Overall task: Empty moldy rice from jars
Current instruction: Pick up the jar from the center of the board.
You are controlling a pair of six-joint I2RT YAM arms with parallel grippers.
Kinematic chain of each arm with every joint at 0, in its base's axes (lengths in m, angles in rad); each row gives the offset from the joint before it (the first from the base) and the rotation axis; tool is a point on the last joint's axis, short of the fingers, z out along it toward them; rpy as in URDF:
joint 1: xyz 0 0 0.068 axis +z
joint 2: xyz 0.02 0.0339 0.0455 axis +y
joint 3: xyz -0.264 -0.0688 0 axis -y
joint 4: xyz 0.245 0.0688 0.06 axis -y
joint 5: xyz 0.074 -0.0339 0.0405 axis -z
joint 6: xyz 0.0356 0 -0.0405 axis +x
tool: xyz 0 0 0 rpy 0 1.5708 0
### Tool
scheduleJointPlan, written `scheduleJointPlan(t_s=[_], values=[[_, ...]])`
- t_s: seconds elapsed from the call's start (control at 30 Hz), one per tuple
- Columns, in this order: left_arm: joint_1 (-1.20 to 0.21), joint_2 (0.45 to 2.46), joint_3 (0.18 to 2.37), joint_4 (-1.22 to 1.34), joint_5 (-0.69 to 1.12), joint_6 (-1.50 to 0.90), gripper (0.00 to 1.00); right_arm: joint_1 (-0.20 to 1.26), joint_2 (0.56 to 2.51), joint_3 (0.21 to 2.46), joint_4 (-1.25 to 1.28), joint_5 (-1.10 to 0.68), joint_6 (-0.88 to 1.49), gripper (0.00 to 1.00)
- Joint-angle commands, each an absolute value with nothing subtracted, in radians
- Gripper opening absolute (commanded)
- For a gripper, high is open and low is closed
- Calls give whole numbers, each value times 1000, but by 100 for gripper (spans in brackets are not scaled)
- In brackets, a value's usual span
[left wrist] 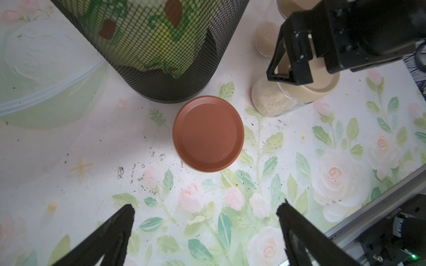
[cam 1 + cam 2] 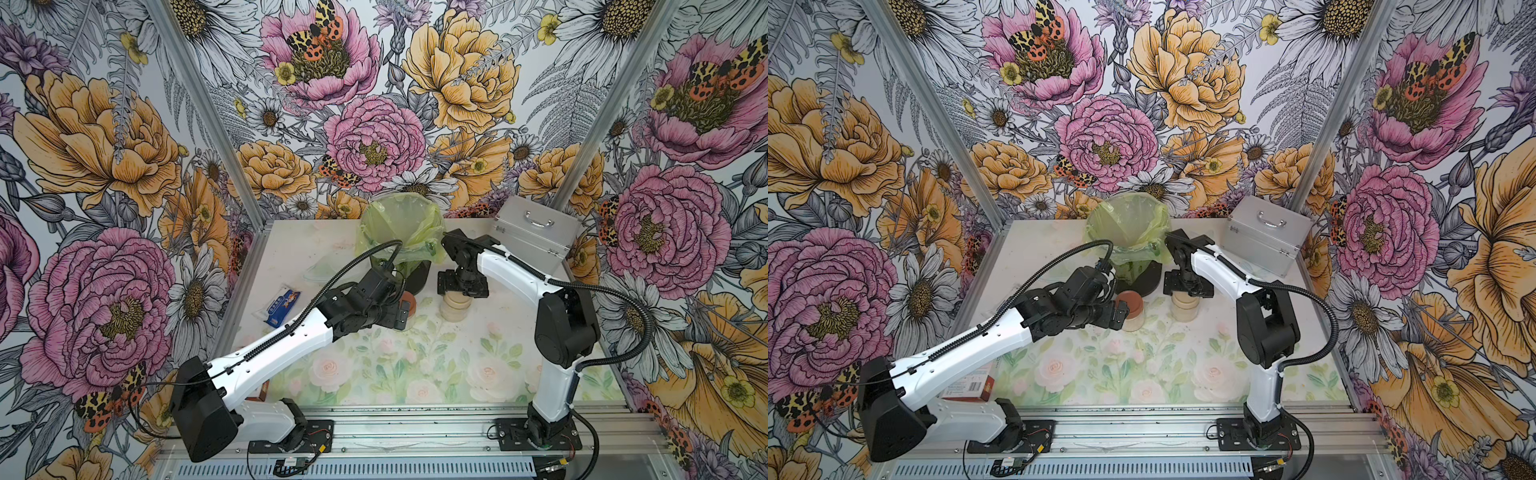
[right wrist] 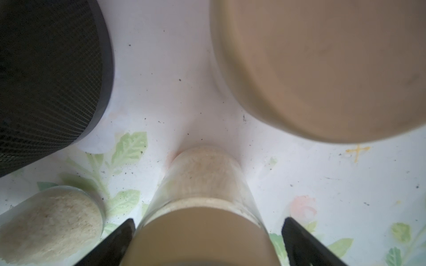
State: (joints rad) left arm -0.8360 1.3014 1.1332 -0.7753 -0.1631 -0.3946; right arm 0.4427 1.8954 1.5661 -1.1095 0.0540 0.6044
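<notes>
— Though the bin (image 1: 149, 85) stands biggest, where's the rice (image 3: 205, 168)?
— Just beside it, behind glass. The right gripper (image 3: 208, 221), wide, straddles the beige-lidded jar (image 3: 202, 237); the left gripper (image 1: 206, 206), wide, faces the red-lidded jar (image 1: 208, 133), apart.
— Writing?
— On the blue packet (image 2: 282, 309): unreadable.

table (image 2: 415, 365) | floral | holds: jars (image 1: 208, 133), mesh bin (image 1: 138, 76), metal case (image 2: 534, 230), blue packet (image 2: 280, 307)
</notes>
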Motion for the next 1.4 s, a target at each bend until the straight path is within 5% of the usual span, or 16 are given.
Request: scheduleJointPlan(t_s=[0.0, 0.37, 0.8, 1.37], values=[[-841, 1303, 1122, -779, -142, -400, 99, 439, 1917, 1547, -1080, 52, 601, 100], [-845, 1305, 1108, -778, -138, -417, 99, 440, 1939, 1529, -1048, 52, 606, 96], [-857, 1305, 1118, -773, -139, -415, 99, 439, 1906, 1509, -1044, 51, 602, 66], [-912, 1265, 1086, -586, -115, -289, 99, 405, 1787, 1577, -1218, 2, 542, 44]])
